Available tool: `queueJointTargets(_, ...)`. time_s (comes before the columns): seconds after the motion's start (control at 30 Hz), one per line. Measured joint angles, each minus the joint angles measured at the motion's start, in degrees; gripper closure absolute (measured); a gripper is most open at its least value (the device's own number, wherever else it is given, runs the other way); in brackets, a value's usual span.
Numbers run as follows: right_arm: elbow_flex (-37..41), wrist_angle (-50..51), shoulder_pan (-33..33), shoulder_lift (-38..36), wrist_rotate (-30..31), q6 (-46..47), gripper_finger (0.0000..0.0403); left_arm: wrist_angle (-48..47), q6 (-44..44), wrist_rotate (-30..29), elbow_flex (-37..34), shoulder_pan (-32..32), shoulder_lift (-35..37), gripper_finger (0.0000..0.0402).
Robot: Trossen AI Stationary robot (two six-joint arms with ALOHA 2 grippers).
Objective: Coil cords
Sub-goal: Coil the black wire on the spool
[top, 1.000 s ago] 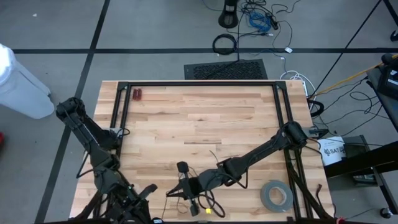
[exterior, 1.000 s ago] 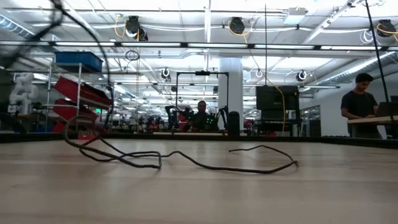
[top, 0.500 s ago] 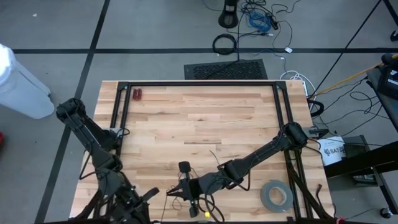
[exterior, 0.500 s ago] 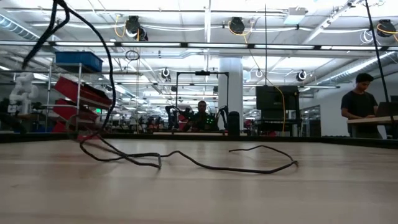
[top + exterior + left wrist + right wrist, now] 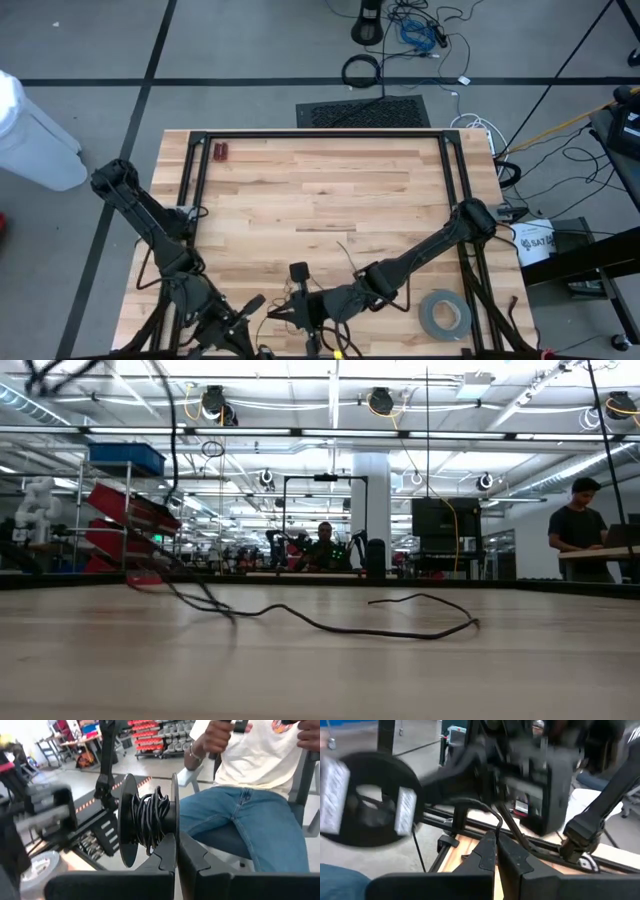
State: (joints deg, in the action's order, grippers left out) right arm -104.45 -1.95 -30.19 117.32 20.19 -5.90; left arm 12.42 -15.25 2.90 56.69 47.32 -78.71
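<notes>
1. the thin black cord [image 5: 330, 622] lies partly on the pale wooden table [image 5: 320, 190]; in the low view one wiry stretch snakes flat across the boards and ends in a small raised curl, while the other end climbs off the surface and out of sight overhead

2. the rest of that cord is wound round a black plastic spool with two flat round flanges [image 5: 147, 822], which shows right in front of the left wrist camera, turns bunched up on its hub

3. left gripper [image 5: 176, 851] is at the near edge of the table on the left, fingers pressed together right up against the spool; the lower flange edge sits just at the fingertips, but whether they actually pinch it i can't tell

4. right gripper [image 5: 496, 841] is near the middle of that same edge, just beside the left one, fingers pinched shut on a strand of the cord that bends over their tips

5. a grey tape roll [image 5: 444, 314] lies flat near the table's right front corner, apart from both grippers

6. a person in a white shirt and blue jeans [image 5: 250, 805] sits just past the spool in the left wrist view; another person [image 5: 580, 525] stands far back in the room
</notes>
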Motion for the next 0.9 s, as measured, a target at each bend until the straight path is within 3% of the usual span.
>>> queueJointTargets(0.17, -2.9, 5.3, -1.4, 0.0, 3.7, -1.6, 0.0403, -1.3, 3.1, 0.0, 0.0, -1.3, -1.1, 0.0398)
queueJointTargets(0.43, -6.1, 11.7, -3.0, 0.0, 3.8, -2.1, 0.0403, -3.0, 6.1, -0.8, 0.0, -3.1, -1.1, 0.0398)
queueJointTargets(0.7, -10.6, 21.4, -5.1, 0.0, 8.4, -1.6, 0.0403, -8.4, 9.0, -9.3, -0.1, -3.1, 0.1, 0.0398)
queueJointTargets(0.9, -12.1, 27.5, -5.7, 0.0, 8.4, 2.2, 0.0403, -9.0, 8.9, -14.5, -0.1, -2.1, 2.0, 0.0398)
